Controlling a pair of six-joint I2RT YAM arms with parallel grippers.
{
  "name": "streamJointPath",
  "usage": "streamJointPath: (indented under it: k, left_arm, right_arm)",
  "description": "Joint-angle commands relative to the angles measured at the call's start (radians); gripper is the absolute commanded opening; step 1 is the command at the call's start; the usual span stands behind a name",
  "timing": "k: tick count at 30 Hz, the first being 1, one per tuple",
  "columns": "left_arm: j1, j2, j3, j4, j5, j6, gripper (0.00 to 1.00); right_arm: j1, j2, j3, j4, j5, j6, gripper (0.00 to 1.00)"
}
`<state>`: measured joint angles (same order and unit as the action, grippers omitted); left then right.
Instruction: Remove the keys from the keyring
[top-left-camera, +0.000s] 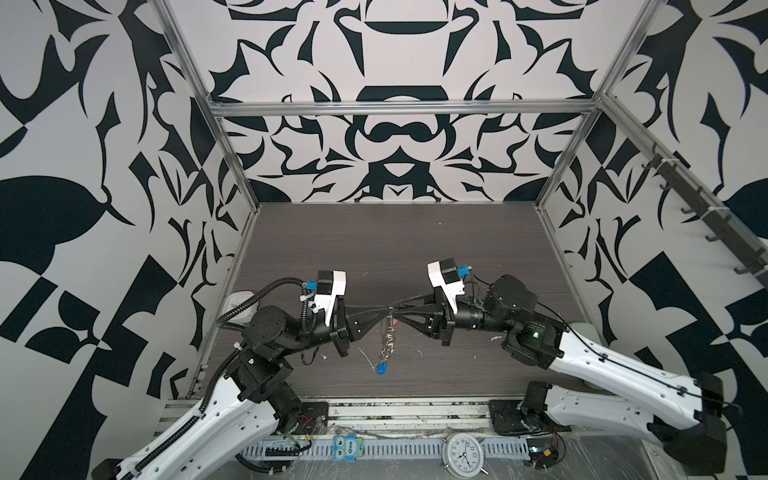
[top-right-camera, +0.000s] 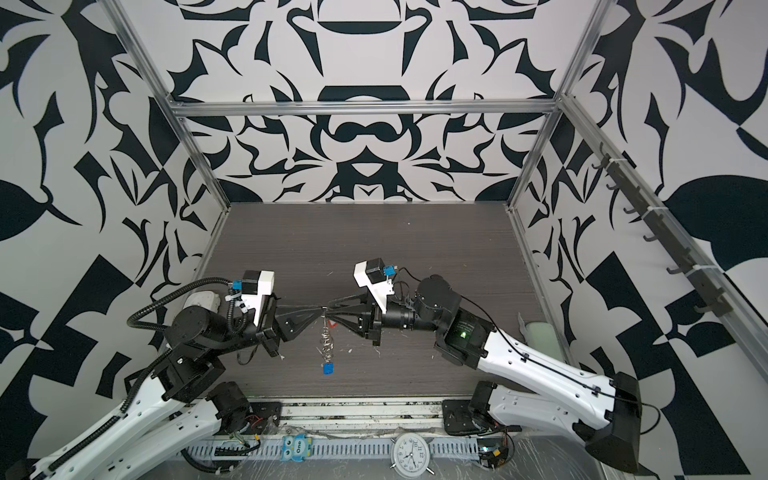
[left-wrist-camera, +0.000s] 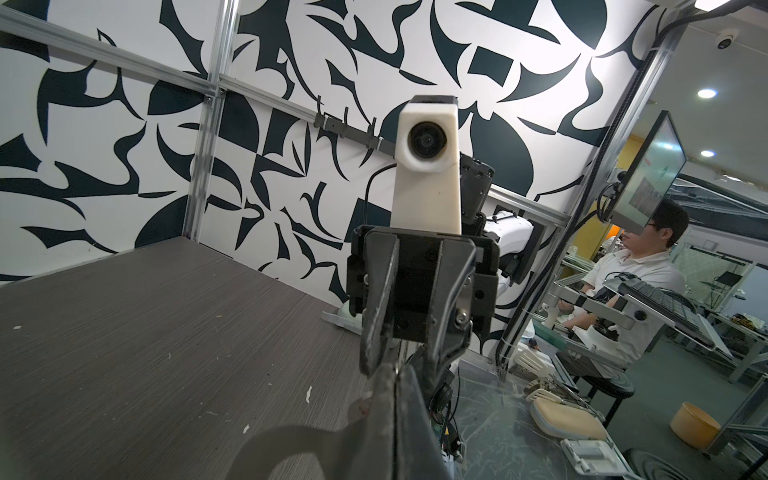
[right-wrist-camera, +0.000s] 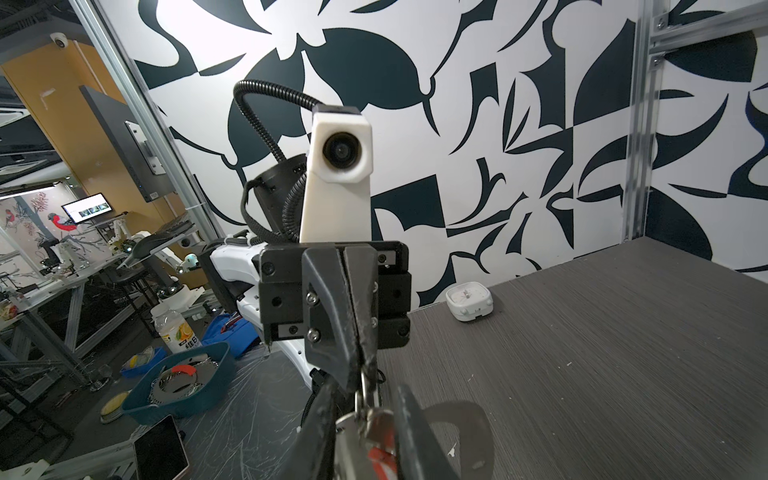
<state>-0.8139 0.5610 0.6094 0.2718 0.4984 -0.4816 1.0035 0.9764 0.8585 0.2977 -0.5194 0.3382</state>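
While dangling over the tabletop (top-left-camera: 415, 249), hangs as one keyring (top-left-camera: 388, 338), a short string of silver clips. Two tags: one blue tag (top-left-camera: 381, 368) at the low end, one red-orange tag (right-wrist-camera: 380, 455) up top. Left jaws: pressed together on the top ring of the keyring. Right jaws: a little apart, open around the one silver key (right-wrist-camera: 353, 432) with the red-orange tag. Dark, scratched, wood-look tabletop with white crumbs. Black-and-white swirly walls (top-left-camera: 395, 166) all round.

Far tabletop (top-left-camera: 395, 241) bare, hanging keyring (top-left-camera: 388, 340) mid-front, white clock (top-left-camera: 239, 303) left edge.
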Motion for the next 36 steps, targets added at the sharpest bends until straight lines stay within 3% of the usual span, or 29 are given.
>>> streamJointPath:
  k: [1, 14, 17, 22, 28, 31, 33, 36]
  left_arm:
    - [-0.002, -0.005, 0.034, 0.040, 0.002, 0.008, 0.00]
    - [-0.003, -0.020, 0.047, 0.008, -0.011, 0.034, 0.00]
    - [-0.002, -0.023, 0.040, 0.019, -0.014, 0.031, 0.00]
    - [-0.002, -0.026, 0.040, 0.013, -0.015, 0.028, 0.00]
    - [-0.002, -0.029, 0.048, -0.014, -0.021, 0.006, 0.01]
    - [-0.002, -0.045, 0.057, -0.062, -0.023, -0.003, 0.24]
    - [-0.002, -0.059, 0.066, -0.103, -0.029, -0.003, 0.29]
    - [-0.002, -0.063, 0.100, -0.196, -0.038, 0.011, 0.26]
  right_arm:
    - [0.005, -0.009, 0.017, 0.046, 0.008, 0.002, 0.27]
    - [0.004, 0.016, 0.049, 0.027, -0.013, -0.006, 0.24]
    - [0.003, 0.019, 0.051, 0.031, -0.016, -0.005, 0.19]
    - [0.004, 0.001, 0.035, 0.035, -0.002, -0.002, 0.00]
    - [0.004, -0.021, 0.040, -0.018, 0.003, -0.003, 0.00]
    - [0.004, -0.037, 0.063, -0.114, 0.007, -0.021, 0.00]
    - [0.004, -0.047, 0.093, -0.211, 0.012, -0.052, 0.00]
    - [0.004, -0.048, 0.138, -0.334, 0.011, -0.088, 0.00]
